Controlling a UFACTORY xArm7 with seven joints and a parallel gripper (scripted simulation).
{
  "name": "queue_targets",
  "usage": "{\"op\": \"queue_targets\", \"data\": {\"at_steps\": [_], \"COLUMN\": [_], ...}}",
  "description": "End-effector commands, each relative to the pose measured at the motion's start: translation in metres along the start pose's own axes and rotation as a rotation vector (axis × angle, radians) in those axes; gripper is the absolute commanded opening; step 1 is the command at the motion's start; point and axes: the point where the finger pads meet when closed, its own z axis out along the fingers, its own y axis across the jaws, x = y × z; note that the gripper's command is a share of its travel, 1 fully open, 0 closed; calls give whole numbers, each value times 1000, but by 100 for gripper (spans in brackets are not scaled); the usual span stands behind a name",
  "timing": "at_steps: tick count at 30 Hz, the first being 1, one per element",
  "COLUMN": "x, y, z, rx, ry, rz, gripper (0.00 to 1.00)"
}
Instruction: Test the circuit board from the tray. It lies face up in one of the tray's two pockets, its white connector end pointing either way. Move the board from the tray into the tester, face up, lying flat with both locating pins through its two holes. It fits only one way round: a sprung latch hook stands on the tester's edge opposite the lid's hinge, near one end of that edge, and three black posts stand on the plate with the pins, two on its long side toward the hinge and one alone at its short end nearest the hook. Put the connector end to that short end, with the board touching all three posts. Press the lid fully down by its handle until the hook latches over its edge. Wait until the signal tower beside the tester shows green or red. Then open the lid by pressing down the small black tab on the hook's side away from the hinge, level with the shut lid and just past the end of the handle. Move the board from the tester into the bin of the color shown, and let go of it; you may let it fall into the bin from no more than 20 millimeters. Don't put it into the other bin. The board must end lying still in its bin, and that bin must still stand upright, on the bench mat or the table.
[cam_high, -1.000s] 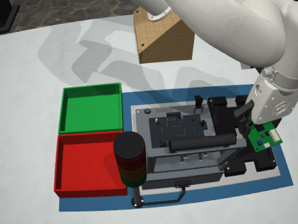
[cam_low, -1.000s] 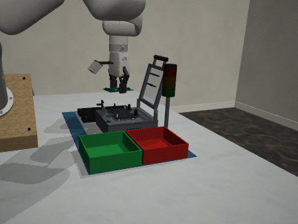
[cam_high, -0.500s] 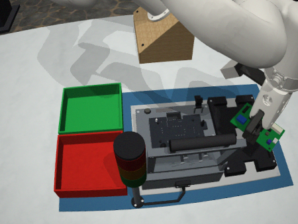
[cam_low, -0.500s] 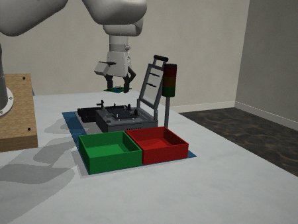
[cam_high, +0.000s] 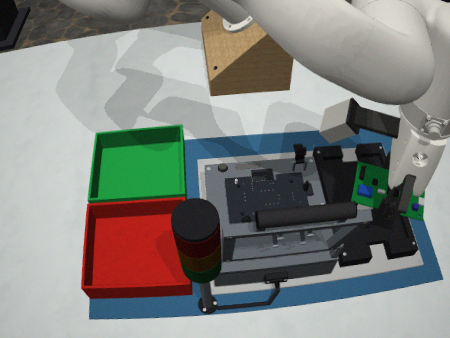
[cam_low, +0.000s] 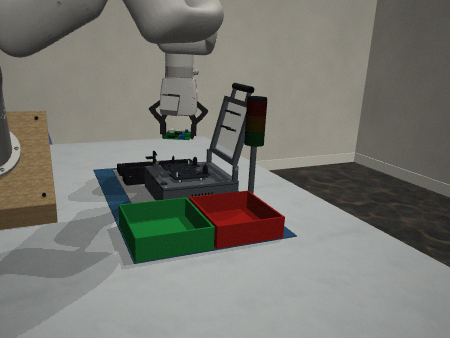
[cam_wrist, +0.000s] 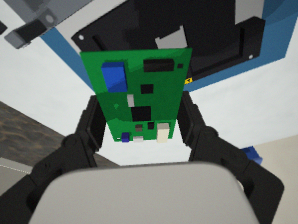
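Note:
My gripper (cam_wrist: 140, 104) is shut on the green circuit board (cam_wrist: 140, 95), gripping its two long edges, face up toward the wrist camera. The white connector (cam_wrist: 162, 134) is at the end nearest the wrist. In the exterior view the gripper (cam_low: 178, 125) holds the board (cam_low: 177, 134) well above the bench, over the black tray (cam_high: 372, 235) behind and to the left of the tester (cam_high: 270, 210). The board (cam_high: 385, 192) looks level. The tester's lid (cam_low: 230, 132) (cam_high: 306, 216) stands open, with its handle up. The signal tower (cam_high: 196, 235) shows dim lamps, none lit.
The green bin (cam_high: 137, 162) and the red bin (cam_high: 135, 247) stand side by side left of the tester on the blue mat. A wooden block (cam_high: 247, 55) under the arm's base stands at the back. The latch hook (cam_high: 299, 152) stands at the tester's far edge.

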Motion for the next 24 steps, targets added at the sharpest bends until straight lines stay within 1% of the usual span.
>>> {"op": "queue_targets", "data": {"at_steps": [1,11,24], "x": [-1,-1,-1], "y": [0,0,0], "z": [-3,-3,-3], "rx": [-1,0,0], "ry": [-4,-4,-4], "rz": [-101,-296,-398], "gripper": [79,79,79]}}
